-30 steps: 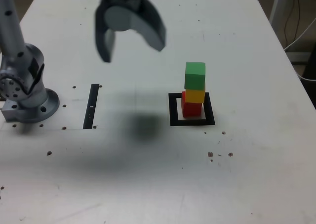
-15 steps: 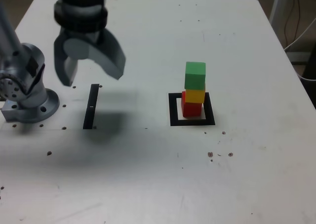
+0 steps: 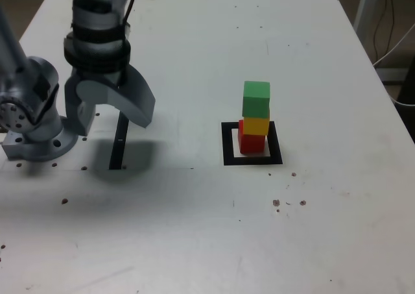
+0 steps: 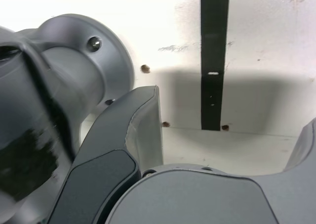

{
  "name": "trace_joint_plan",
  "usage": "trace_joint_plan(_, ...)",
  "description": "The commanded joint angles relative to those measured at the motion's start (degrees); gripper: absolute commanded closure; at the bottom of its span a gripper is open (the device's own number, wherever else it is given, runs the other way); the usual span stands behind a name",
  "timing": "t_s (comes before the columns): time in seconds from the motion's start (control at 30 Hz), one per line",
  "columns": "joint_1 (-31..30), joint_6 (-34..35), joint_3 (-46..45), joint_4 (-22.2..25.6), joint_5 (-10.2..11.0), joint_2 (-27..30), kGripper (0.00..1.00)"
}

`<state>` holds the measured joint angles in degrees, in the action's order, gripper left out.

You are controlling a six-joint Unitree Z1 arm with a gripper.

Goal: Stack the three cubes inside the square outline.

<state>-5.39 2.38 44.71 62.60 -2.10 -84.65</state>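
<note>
The three cubes stand in one stack: the red cube (image 3: pixel 251 143) at the bottom, the yellow cube (image 3: pixel 257 126) on it and the green cube (image 3: pixel 257 99) on top. The stack rises from the white centre of the square outline (image 3: pixel 277 152), whose black border runs around the red cube. The yellow and green cubes sit a little off the red one, toward the exterior view's right.

Well apart from the stack, on the exterior view's left, the pincer (image 3: pixel 115 126) hangs in the air with its jaws spread wide. It holds nothing, and the wrist view shows only air between the jaws. Beneath it, the straight black strip (image 3: pixel 119 141) lies flat, partly hidden by the pincer in the exterior view. The arm's round grey base (image 3: pixel 42 141) is bolted down near the strip, farther toward that view's left.

All of this is on a white tabletop (image 3: pixel 194 235), dotted with small brown-edged holes and scuffs, with soft shadow under the pincer. Beyond the tabletop's edge on the exterior view's right, thin dark and white cables (image 3: pixel 397 54) hang against a dim background.
</note>
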Motion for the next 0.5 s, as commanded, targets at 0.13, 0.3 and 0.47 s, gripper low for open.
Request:
trace_joint_plan(0.13,-0.06,0.08,-3.63,-5.87,0.02,-2.27,0.01)
trace_joint_plan(0.3,-0.06,0.08,-4.72,-7.86,-0.02,-2.81,0.01)
trace_joint_plan(0.47,0.07,0.08,-5.08,-8.06,0.23,-2.72,0.01)
